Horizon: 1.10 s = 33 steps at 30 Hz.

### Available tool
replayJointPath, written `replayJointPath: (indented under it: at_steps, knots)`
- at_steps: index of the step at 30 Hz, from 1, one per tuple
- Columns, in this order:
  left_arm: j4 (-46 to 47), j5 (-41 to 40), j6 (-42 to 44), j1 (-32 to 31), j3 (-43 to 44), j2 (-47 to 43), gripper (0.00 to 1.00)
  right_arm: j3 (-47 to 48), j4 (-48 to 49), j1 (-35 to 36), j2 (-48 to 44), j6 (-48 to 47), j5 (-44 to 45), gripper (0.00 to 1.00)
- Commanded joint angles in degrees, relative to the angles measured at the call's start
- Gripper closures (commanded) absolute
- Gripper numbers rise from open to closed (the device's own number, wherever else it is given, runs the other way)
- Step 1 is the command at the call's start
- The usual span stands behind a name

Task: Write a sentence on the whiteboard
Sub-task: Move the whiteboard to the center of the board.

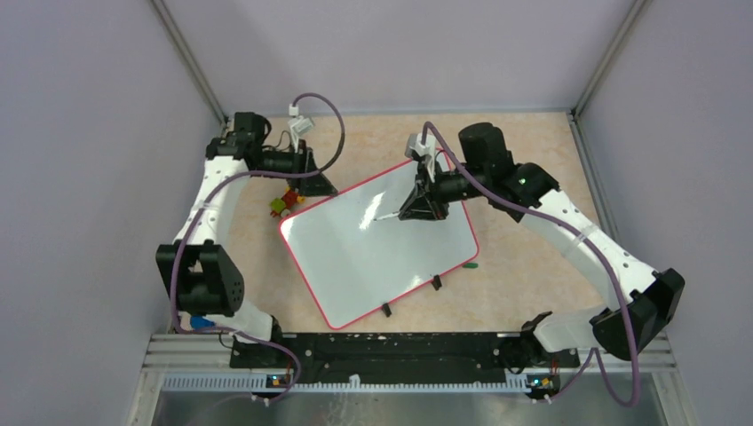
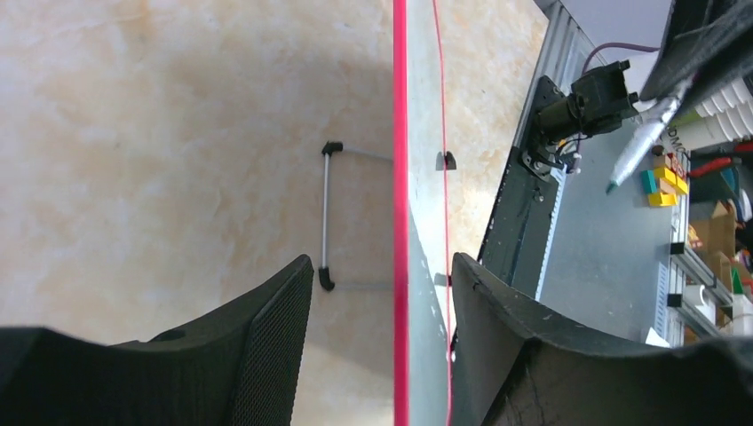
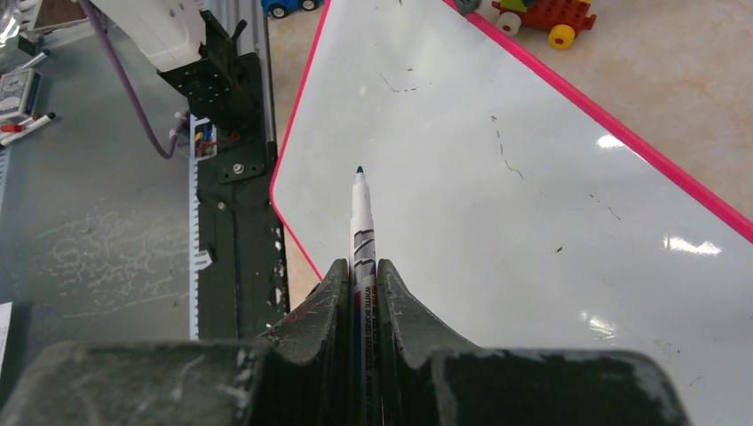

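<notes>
- Red-rimmed whiteboard (image 1: pixel 355 257) stood propped up and skewed on the beige table (image 1: pixel 533 266), between the two arms. We noted only faint dark specks on its glossy face.
- Right gripper (image 3: pixel 362 266) was clamped on a whiteboard marker (image 3: pixel 361 213), green tip pointing out over the board's far part. The tip was not touching the board.
- Left gripper (image 2: pixel 382 266) stood with jaws apart at the board's far-left corner, the rim between them.
- Coloured toy blocks (image 1: pixel 284 204) sat just beside that corner.
</notes>
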Motion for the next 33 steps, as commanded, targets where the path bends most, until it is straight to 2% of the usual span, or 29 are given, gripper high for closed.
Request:
replayJointPath:
  at_steps: [1, 7, 10, 14, 17, 26, 33]
  knots:
    - [-3.0, 1.2, 1.6, 4.1, -5.9, -8.3, 0.36, 0.5, 4.7, 1.9, -0.4, 0.9, 3.1, 1.00]
    - [-0.3, -1.2, -0.2, 9.7, -13.6, -15.2, 0.36, 3.9, 6.0, 10.7, 3.2, -1.6, 12.7, 1.00]
    - [-0.7, -2.4, 0.2, 10.9, -14.8, -16.3, 0.40, 5.7, 6.7, 15.7, 5.8, -3.3, 18.0, 1.00]
    - [-3.0, -1.2, 2.1, 11.8, -14.7, -16.1, 0.47, 6.8, 9.7, 18.5, 8.6, -2.2, 20.1, 1.00]
    - [-2.9, -0.3, 3.0, 11.8, -14.9, -15.5, 0.55, 9.9, 8.6, 19.5, 11.1, -2.6, 20.0, 1.00]
    - [-4.2, 2.9, 5.1, 11.0, -11.8, -9.4, 0.87, 12.5, 8.9, 20.2, 13.6, -3.4, 19.5, 1.00]
    - [-3.1, 1.6, 3.9, 5.3, -10.6, -6.9, 0.97, 14.3, 8.4, 20.6, 15.2, -3.5, 19.9, 1.00]
